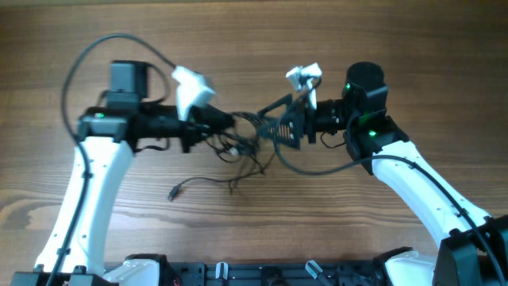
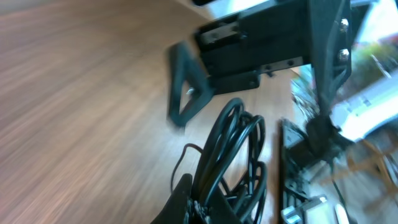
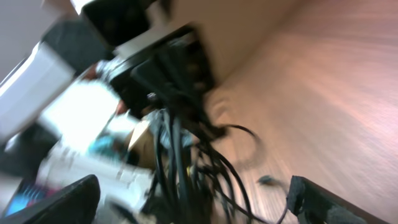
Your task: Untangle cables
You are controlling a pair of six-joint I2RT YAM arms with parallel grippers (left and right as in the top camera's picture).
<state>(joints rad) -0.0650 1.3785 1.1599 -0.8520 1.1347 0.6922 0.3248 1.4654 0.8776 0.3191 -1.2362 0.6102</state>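
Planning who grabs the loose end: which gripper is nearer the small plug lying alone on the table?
Left. The left gripper sits up-right of the plug in the overhead view, at the cables; the right gripper is farther right, also at the cables.

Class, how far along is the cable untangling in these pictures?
Done: one plug end trails free. In hand: the left gripper is shut on the cables; the right gripper stands open at them. Left: the knot between the arms is tangled.
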